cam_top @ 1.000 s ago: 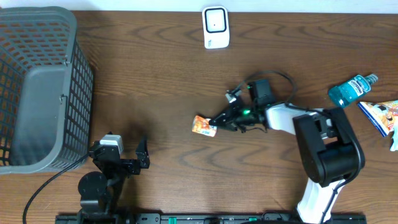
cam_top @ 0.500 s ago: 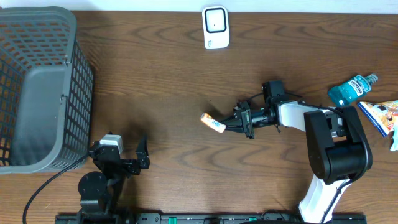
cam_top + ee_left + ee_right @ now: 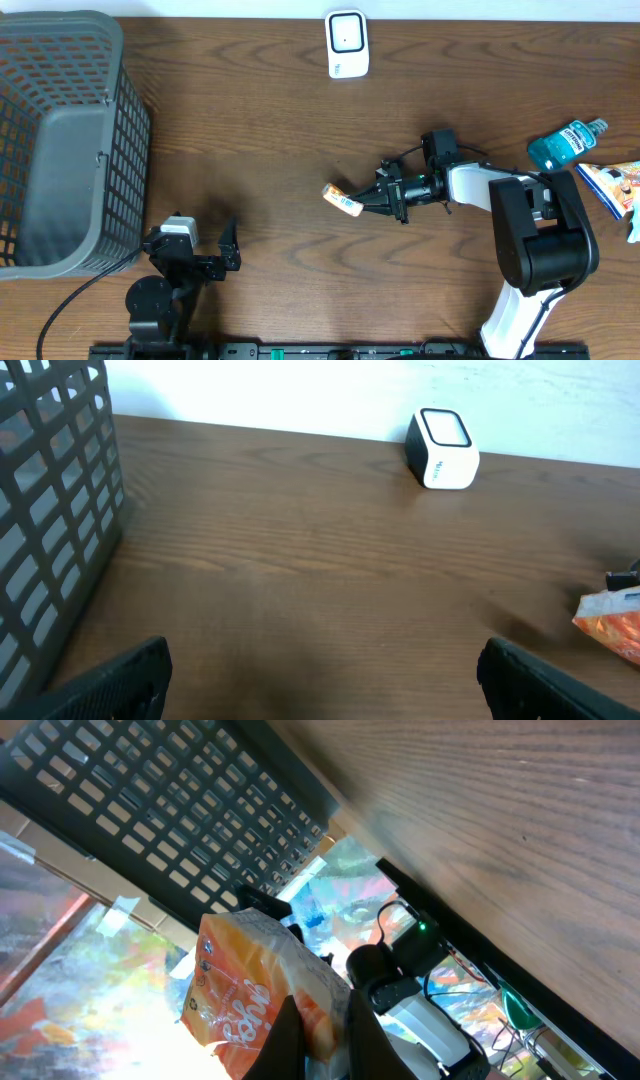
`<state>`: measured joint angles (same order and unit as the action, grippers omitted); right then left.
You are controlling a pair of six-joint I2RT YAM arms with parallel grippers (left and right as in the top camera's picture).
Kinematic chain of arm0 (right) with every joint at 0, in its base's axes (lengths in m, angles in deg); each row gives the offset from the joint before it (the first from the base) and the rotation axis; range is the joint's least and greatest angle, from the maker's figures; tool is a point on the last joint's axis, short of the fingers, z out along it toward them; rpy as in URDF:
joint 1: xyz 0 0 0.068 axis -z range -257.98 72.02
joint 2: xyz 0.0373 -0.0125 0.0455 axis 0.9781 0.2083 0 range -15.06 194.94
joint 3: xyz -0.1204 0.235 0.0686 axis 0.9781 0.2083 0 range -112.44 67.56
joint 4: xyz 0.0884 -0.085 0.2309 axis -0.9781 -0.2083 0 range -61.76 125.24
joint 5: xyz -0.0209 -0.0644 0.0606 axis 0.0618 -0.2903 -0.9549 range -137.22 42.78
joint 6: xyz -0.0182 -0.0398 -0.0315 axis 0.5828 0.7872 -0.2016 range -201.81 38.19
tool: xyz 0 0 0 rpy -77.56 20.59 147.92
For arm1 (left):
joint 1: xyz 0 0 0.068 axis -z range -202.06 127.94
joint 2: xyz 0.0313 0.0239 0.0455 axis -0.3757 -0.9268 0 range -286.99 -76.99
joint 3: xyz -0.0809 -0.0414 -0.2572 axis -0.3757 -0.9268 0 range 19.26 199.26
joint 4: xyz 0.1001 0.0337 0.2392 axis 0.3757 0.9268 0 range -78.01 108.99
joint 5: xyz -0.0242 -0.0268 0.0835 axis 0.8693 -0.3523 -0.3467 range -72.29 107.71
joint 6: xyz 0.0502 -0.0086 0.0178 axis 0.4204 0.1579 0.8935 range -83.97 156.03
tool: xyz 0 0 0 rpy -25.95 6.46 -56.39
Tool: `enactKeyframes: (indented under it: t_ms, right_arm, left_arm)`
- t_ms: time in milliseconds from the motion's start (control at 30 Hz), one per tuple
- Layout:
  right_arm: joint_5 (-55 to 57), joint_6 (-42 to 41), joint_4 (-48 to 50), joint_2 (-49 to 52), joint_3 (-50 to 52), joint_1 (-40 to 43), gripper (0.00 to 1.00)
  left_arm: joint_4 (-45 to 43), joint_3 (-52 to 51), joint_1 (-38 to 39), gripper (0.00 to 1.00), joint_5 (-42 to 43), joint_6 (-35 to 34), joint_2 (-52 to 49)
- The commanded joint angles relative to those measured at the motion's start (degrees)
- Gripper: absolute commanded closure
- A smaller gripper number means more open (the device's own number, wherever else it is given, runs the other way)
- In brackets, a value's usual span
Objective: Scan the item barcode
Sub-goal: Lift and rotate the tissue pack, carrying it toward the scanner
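An orange snack packet (image 3: pixel 342 200) hangs over the middle of the table, pinched by my right gripper (image 3: pixel 366 203), which is shut on its edge. In the right wrist view the packet (image 3: pixel 245 990) shows orange print and a white back, with the dark fingers (image 3: pixel 372 1045) clamped on it. The white barcode scanner (image 3: pixel 347 44) stands at the table's far edge, well beyond the packet, and is also seen in the left wrist view (image 3: pixel 444 448). My left gripper (image 3: pixel 197 250) rests open and empty at the front left; the packet (image 3: pixel 612 622) lies at the right edge of its view.
A large grey mesh basket (image 3: pixel 60 140) fills the left side, close to my left arm. A blue bottle (image 3: pixel 567 143) and another printed packet (image 3: pixel 612 185) lie at the far right edge.
My right wrist has rolled and drawn slightly right, turning the orange packet and carrying it a little right and up. For the last half second it has held still. The left arm has not moved.
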<state>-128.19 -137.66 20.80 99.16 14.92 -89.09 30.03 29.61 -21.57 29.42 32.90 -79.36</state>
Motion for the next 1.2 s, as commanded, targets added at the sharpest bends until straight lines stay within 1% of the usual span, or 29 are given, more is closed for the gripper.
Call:
enactKeyframes:
  t_ms: [0,900,967,1033,1100,1167]
  right_arm:
    - [-0.8,1.7,-0.2,0.0,0.3,0.2,0.98]
    - [-0.1,1.7,-0.2,0.0,0.3,0.2,0.99]
    - [2.1,4.5,0.1,0.0,0.3,0.2,0.99]
    - [5.0,9.8,1.9,0.0,0.3,0.2,0.99]
    - [8.1,17.6,3.9,0.0,0.3,0.2,0.99]
    - [7.2,21.5,3.4,0.0,0.3,0.2,0.99]
  left_arm:
    - [0.0,0.7,0.2,0.02,0.3,0.3,0.2]
    - [0.0,0.7,0.2,0.02,0.3,0.3,0.2]
    - [0.0,0.7,0.2,0.02,0.3,0.3,0.2]
    - [0.0,0.7,0.2,0.02,0.3,0.3,0.2]
    - [0.0,0.7,0.2,0.02,0.3,0.3,0.2]
    - [0.0,0.7,0.2,0.02,0.3,0.3,0.2]
